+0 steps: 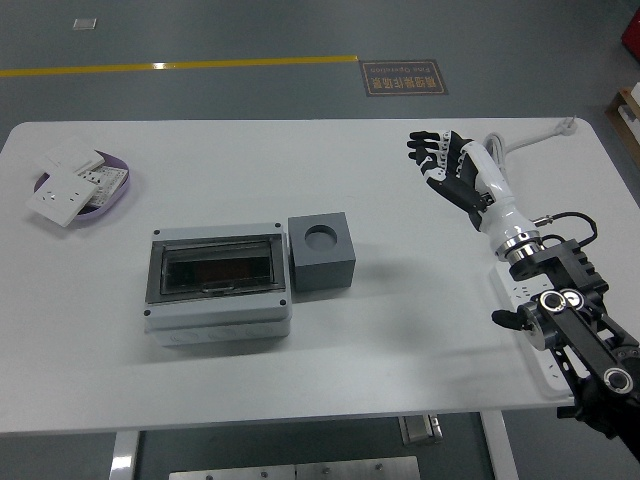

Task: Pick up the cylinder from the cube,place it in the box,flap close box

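Observation:
A grey cube (322, 251) with an empty round hole in its top sits at the table's middle. Right beside it on the left is a grey box (218, 282) with a dark see-through flap lying shut over it. No cylinder shows in view. My right hand (440, 160) is up over the table's right side, well away from the cube, with its fingers spread and holding nothing. My left arm is out of view.
A purple dish (112, 196) with white switch plates stands at the far left. A white power strip (532, 320) with its cable (520, 142) lies along the right edge under my right arm.

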